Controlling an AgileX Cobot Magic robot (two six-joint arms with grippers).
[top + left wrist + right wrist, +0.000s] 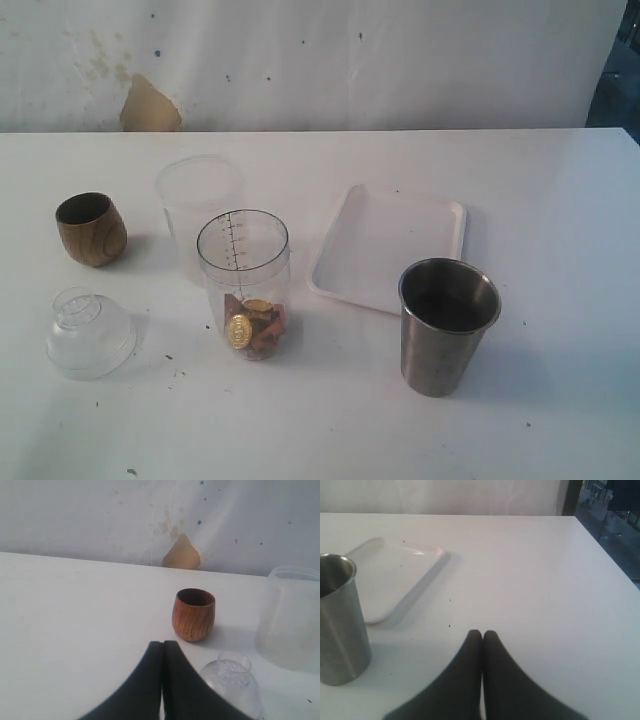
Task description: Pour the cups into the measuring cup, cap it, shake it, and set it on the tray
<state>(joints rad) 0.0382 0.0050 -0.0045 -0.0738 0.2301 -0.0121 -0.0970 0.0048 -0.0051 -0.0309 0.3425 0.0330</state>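
Observation:
The clear measuring cup (243,285) with a black scale stands upright mid-table, gold and brown pieces in its bottom. A brown wooden cup (91,229) (193,614) stands at the left, a steel tumbler (447,326) (337,621) at the right, both upright. The white tray (390,245) (395,572) lies behind the tumbler. Neither arm shows in the exterior view. My left gripper (163,643) is shut and empty, short of the wooden cup. The right gripper (482,633) is shut and empty, beside the tumbler.
A clear domed cap (90,332) (234,682) rests on the table in front of the wooden cup. A frosted plastic cup (198,205) (290,617) stands just behind the measuring cup. The white table (560,250) ends at a wall behind.

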